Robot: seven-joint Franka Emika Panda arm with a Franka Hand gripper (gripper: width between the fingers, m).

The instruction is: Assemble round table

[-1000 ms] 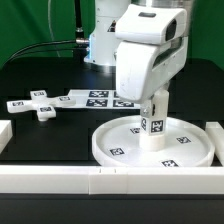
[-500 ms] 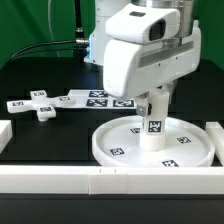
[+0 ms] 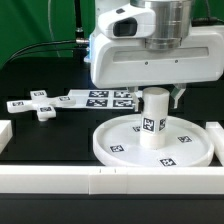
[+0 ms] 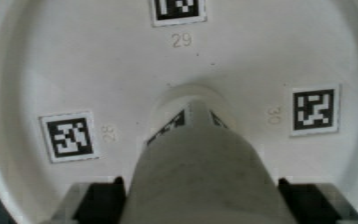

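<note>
At the middle of the black bench I am seeing the large round disc lying flat, a smooth white plastic plate with a raised rim running all the way round and small black-and-white square tags dotted over its face. Standing upright at its centre is the short leg, a plain white cylinder carrying square tags on its side. The tool is hanging right over that leg, with the bulky white arm housing filling the upper part of the exterior view. Through the wrist view I am looking straight down the grey, slightly grainy side of the leg onto the glossy dished surface of the disc, and the dark pads are sitting close on either side of the cylinder; I cannot tell whether they are pressing on it or standing just off it. Well apart, toward the exterior view's left, the small cross-shaped piece is lying flat on the bench, just beside the thin flat marker board. Blocky white border blocks are running along the bench's near edge.
</note>
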